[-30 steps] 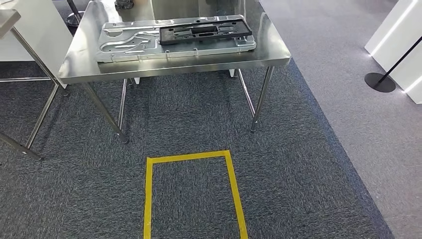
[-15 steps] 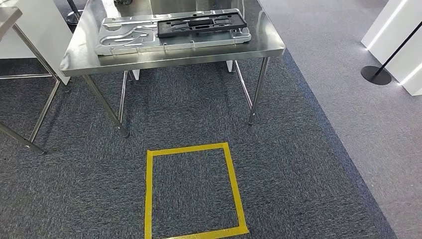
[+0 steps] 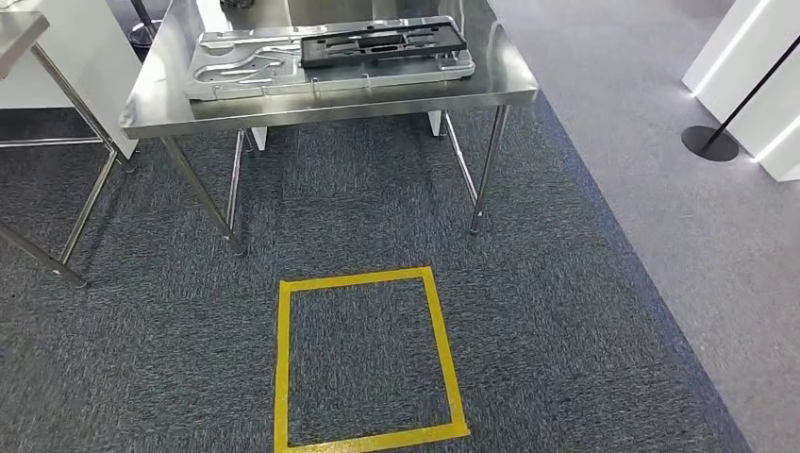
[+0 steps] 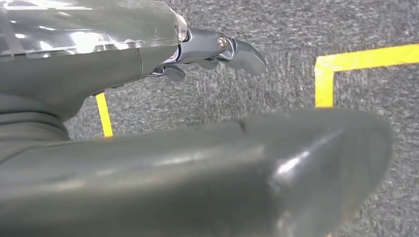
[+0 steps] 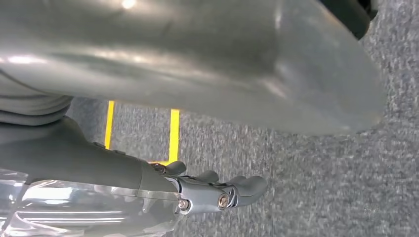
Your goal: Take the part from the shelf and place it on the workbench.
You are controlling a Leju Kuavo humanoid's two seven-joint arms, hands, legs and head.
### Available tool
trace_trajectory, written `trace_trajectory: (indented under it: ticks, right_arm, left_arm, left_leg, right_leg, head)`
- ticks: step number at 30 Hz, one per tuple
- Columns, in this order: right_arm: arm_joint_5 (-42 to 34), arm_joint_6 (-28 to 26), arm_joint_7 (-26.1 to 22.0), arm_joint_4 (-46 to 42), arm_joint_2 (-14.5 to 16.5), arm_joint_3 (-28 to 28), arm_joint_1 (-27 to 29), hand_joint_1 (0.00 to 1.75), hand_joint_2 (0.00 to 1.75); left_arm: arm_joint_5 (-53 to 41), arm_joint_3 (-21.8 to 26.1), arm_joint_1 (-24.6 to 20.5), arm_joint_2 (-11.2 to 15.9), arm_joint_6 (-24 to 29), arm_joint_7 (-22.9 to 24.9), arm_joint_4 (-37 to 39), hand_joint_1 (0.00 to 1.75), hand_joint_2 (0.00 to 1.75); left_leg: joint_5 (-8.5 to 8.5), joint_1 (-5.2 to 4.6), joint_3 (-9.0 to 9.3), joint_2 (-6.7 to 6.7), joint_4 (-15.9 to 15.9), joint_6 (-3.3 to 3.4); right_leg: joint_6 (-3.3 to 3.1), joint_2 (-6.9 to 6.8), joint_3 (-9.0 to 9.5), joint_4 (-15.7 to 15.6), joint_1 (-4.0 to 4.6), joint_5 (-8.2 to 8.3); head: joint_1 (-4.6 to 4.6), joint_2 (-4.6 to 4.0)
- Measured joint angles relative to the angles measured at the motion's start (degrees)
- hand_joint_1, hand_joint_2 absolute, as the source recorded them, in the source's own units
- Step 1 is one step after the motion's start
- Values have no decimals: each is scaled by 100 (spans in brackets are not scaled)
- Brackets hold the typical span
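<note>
A black moulded part (image 3: 382, 42) lies on a large silver metal plate (image 3: 283, 68) on top of the steel workbench (image 3: 321, 106), at the top of the head view. My left hand (image 4: 197, 163) hangs over the carpet, its fingers (image 4: 237, 49) stretched out and holding nothing. My right hand (image 5: 197, 84) hangs the same way, fingers (image 5: 232, 190) apart and empty. Both hands are far from the workbench.
A yellow tape square (image 3: 281, 368) marks the dark carpet in front of the workbench. The legs of a second steel table (image 3: 85, 189) stand at the left. A black stanchion base (image 3: 709, 143) and a white cabinet (image 3: 755, 75) stand at the right on lighter carpet.
The whole head picture has shifted: the workbench sits higher and farther off, and more of the yellow square shows, so the camera has moved back. The part stays on the plate.
</note>
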Motion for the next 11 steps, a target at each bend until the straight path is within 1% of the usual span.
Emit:
trace_trajectory:
  ticks: [1,2,3,4,5,6,7,8,9,10,11]
  right_arm:
    - [-27,32,-8,0,-1,-15,-3,0,44]
    - [-43,50,-14,0,-2,-31,-5,0,87]
    - [-47,55,-18,0,-3,-45,-5,0,131]
    - [-47,57,-18,0,-4,-56,-5,0,175]
    - [-45,58,-13,0,-4,-66,-3,0,175]
    - [-39,58,-5,0,-4,-73,0,0,175]
    - [-28,52,10,0,-4,-79,6,0,175]
    - [-11,40,46,0,-5,-81,11,0,175]
    - [4,21,91,0,-5,-82,15,0,131]
    - [18,-1,138,0,-6,-82,16,0,87]
    - [24,-13,169,0,-7,-82,16,0,58]
  left_arm:
    - [4,1,-1,1,3,5,0,0,0]
    - [8,1,-4,2,5,9,0,0,0]
    - [13,1,-8,3,8,9,0,0,0]
    - [20,1,-10,3,11,7,0,0,0]
    - [29,2,-9,4,15,4,0,0,0]
    - [40,2,-5,4,19,-1,0,0,0]
    - [50,3,1,4,22,-7,0,0,44]
    - [56,4,7,4,26,-12,0,0,87]
    - [65,5,12,3,33,-10,0,0,131]
    - [82,8,12,2,50,6,0,0,175]
    - [89,9,12,1,59,14,0,0,175]
  left_leg:
    - [21,14,-9,4,-28,34]
    - [52,28,-20,7,-49,73]
    - [85,43,-35,11,-72,110]
    - [112,49,-56,17,-83,137]
    - [129,45,-88,19,-81,153]
    - [141,41,-118,21,-72,156]
    - [151,40,-144,23,-60,157]
    - [157,42,-165,22,-41,155]
    - [156,49,-182,20,-15,151]
    - [147,57,-198,15,23,140]
    - [143,61,-205,13,42,135]
  right_leg:
    - [33,7,-11,19,-2,-8]
    - [65,17,-51,97,-5,-73]
    - [94,28,-137,282,-11,-208]
    - [119,39,-277,590,-27,-404]
    - [138,42,-460,988,-40,-624]
    - [156,44,-633,1378,-56,-794]
    - [178,45,-740,1636,-73,-869]
    - [209,45,-739,1679,-96,-828]
    - [249,44,-618,1476,-127,-682]
    - [302,43,-402,1084,-170,-480]
    - [331,42,-277,855,-192,-363]
  head:
    - [0,0]
    - [0,0]
    - [1,0]
    - [1,0]
    - [1,0]
    - [1,0]
    - [0,0]
    - [0,0]
    - [0,0]
    - [1,0]
    - [1,0]
